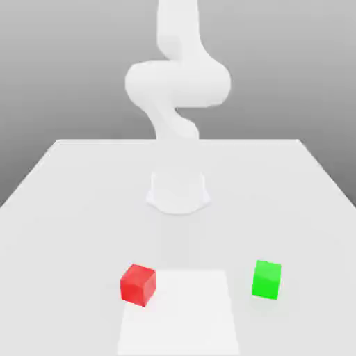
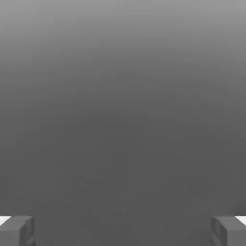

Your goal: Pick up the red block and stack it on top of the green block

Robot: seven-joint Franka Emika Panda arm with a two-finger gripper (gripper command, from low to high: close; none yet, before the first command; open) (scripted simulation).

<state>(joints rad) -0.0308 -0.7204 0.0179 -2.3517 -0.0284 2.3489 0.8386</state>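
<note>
The red block [image 1: 138,284] sits on the white table [image 1: 69,188] near its front edge, towards the exterior view's left. The green block [image 1: 267,279] rests at about the same depth towards the exterior view's right, well apart from the red one. In the hand view my gripper [image 2: 123,230] is open, its grey fingertips [image 2: 19,230] spread wide with nothing between them, and plain grey background lies ahead of them. Neither block is touched.
The white arm [image 1: 177,83] rises from its round base [image 1: 178,193] at the middle of the table, behind the blocks. A brighter white square patch [image 1: 177,313] lies on the table between the two blocks.
</note>
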